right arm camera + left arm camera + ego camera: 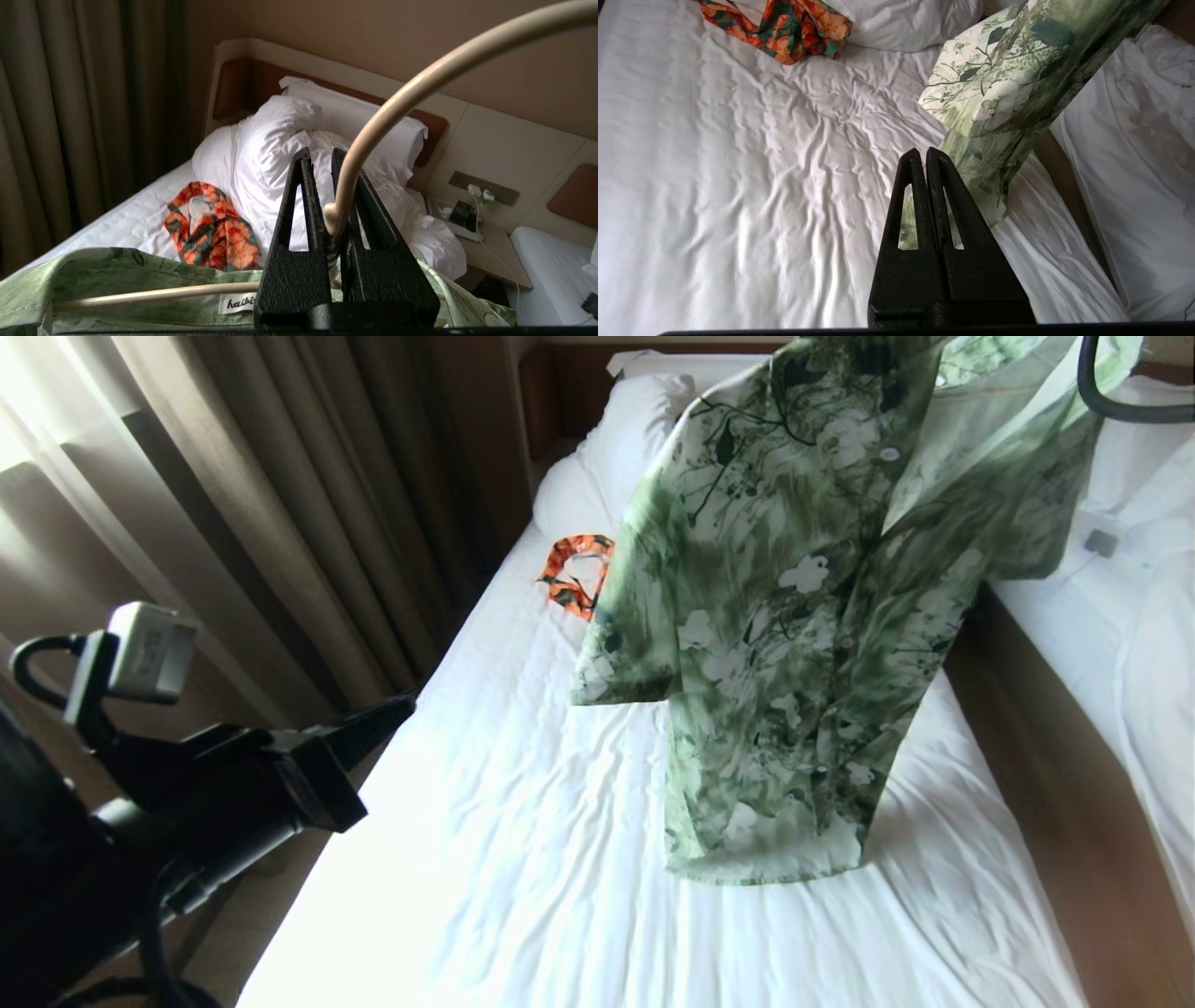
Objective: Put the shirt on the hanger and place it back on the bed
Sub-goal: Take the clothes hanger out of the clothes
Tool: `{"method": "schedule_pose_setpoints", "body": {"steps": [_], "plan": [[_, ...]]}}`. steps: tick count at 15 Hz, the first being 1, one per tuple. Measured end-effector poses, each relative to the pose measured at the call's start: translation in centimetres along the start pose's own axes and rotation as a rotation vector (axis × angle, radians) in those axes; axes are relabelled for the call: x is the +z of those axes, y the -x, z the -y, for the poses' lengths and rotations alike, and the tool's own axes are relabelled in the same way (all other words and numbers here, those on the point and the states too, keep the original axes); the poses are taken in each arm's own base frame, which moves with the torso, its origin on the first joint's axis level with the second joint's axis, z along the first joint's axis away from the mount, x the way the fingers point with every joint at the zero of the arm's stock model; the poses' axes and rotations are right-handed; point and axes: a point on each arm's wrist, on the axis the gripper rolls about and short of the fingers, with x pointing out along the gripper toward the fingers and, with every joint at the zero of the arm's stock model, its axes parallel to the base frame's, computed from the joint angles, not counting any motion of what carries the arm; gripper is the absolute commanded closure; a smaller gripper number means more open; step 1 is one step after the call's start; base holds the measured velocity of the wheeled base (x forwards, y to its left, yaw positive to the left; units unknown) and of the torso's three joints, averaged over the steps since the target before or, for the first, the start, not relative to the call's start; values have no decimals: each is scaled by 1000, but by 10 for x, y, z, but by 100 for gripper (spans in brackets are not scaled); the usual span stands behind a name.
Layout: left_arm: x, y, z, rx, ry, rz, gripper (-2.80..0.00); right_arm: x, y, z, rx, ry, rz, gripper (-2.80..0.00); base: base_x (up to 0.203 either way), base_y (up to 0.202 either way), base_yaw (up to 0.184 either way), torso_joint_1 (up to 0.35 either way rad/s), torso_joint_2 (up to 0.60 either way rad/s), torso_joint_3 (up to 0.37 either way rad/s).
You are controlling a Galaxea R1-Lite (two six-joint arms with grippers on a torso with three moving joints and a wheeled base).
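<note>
Closest to you, the left gripper (926, 154) sits low at the bed's near left edge, fingers pressed flat together and holding nothing. It points across the sheet toward the shirt (803, 616), well short of the hem.

Up top right, your right gripper (322, 161) is pinched on the hanger (373, 126) at its twisted neck, hook arching overhead. One hanger arm runs inside the collar, so the shirt looks dressed and dangles over the bed (523, 859), hem just brushing or about to brush the sheet; you can't quite tell which.

Watch the risks. That grip is on thin wire at one point: tilt the wrist as you lower and the hanger could swivel between the fingers, and the shirt may slide off a shoulder. The fabric looks light and slippery, so a quick drop could let it fold under itself or bunch at the hem. Drift right and it hangs over the wooden gap toward the second bed (1139, 616), not the one you want. Swing the left arm forward and it could snag the loose hem.

The sheet is white, wrinkled, soft, with plenty of bare room in the middle. An orange garment (577, 574) lies near the pillow (616, 448), well apart from the landing spot. Brown curtains (280, 504) hang along the left, dark headboard (243, 84) behind.
</note>
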Motion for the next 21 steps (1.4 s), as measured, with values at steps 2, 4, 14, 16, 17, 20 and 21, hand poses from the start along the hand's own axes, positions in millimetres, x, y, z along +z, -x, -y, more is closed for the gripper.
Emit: {"method": "schedule_pose_setpoints", "body": {"steps": [2,4,14,16,17,20,21], "plan": [[-5,17,-6,42,16,4,0,6,1,-3,-21,-10,36,0,0,0,0,0,0,0],[-12,35,-9,69,36,-4,0,13,2,-4,-56,-5,84,0,0,0,0,0,0,0],[-12,88,-9,108,60,8,0,18,3,-6,-226,34,51,0,0,0,0,0,0,0],[-10,96,-8,107,62,9,0,20,6,-5,-231,32,54,0,0,0,0,0,0,0],[-10,100,-8,105,66,13,0,22,7,-4,-232,31,53,0,0,0,0,0,0,0],[-12,111,-8,107,74,10,0,26,10,-2,-246,28,54,0,0,0,0,0,0,0],[-12,116,-8,106,73,13,0,27,12,-1,-248,27,56,0,0,0,0,0,0,0]]}}
